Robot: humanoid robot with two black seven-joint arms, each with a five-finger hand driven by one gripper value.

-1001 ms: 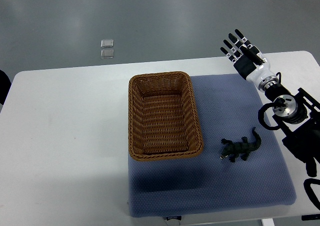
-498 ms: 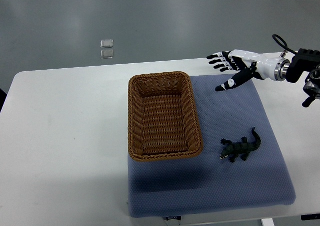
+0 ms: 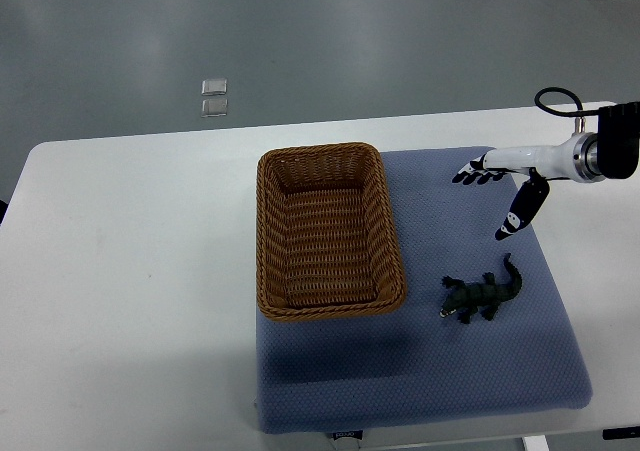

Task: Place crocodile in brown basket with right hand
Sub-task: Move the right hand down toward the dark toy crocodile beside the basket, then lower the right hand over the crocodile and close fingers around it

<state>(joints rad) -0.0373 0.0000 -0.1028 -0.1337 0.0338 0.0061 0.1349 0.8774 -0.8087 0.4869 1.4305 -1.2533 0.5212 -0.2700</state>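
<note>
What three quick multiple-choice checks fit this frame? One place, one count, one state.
1. Relative to the brown basket, the crocodile lies:
A. inside it
B. to its right, on the blue mat
C. to its left, on the mat

2. Things inside the basket:
A. none
B. one
C. two

3. The right hand is:
A. shut on the crocodile
B. open and holding nothing
C. shut on the basket rim

Answers:
1. B: the toy sits on the mat, clear of the basket's right wall.
2. A: only bare weave shows on the basket floor.
3. B: the fingers are spread above the mat, apart from the crocodile.
</note>
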